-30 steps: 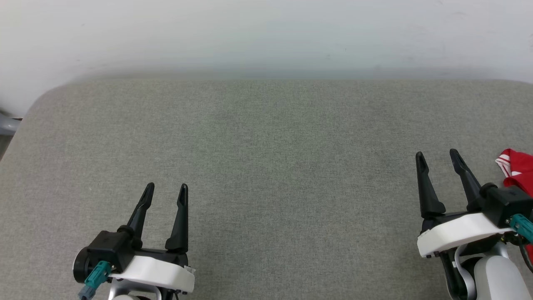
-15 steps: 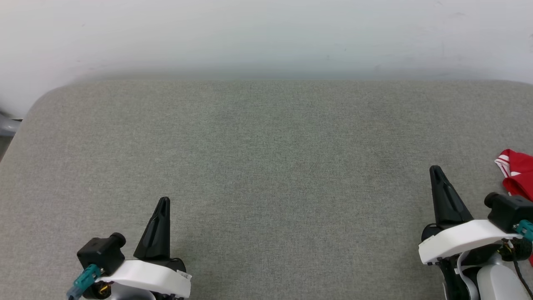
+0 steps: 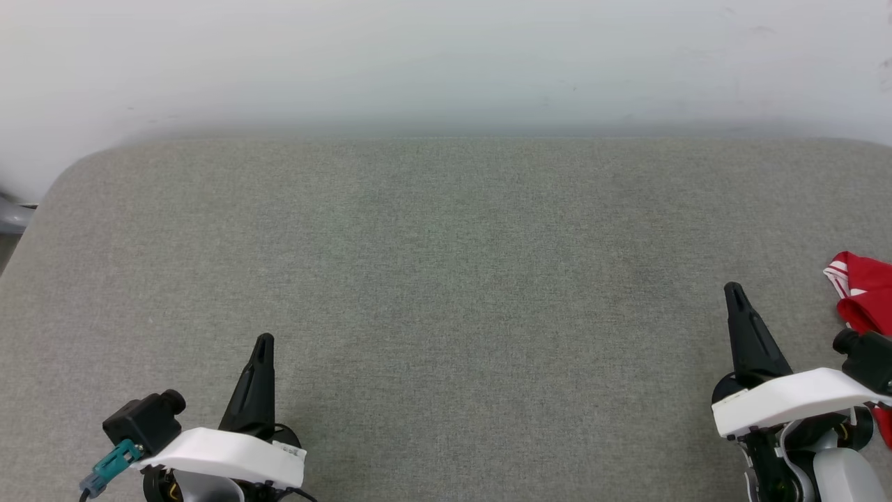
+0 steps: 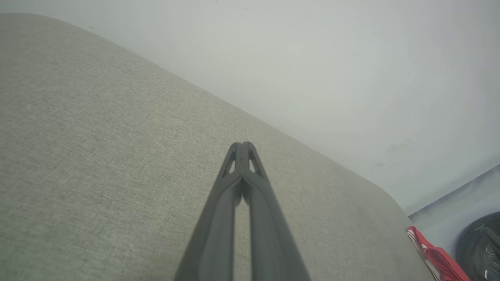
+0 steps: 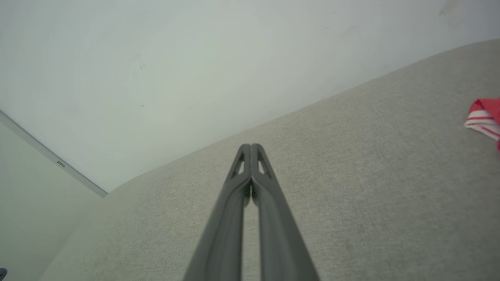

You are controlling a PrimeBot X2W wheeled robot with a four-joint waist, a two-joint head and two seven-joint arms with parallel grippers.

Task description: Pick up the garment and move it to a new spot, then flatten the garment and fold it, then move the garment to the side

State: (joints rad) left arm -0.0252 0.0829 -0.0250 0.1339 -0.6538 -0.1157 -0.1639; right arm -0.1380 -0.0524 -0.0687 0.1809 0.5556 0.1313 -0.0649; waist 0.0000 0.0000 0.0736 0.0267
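The left end effector (image 3: 263, 341) and right end effector (image 3: 732, 288) are seen pressed together, empty. The garment (image 3: 864, 289) is judged soft, light, floppy; probably best pinched at its striped edge.

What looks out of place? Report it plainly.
The garment lies crumpled at the right edge of the grey surface, partly out of frame. The left tool and right tool are shut and empty, clear of it.

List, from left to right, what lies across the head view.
left gripper, shut, at lower left → right gripper, shut, at lower right → red garment with white-striped trim, at the right edge, cut off by the frame.
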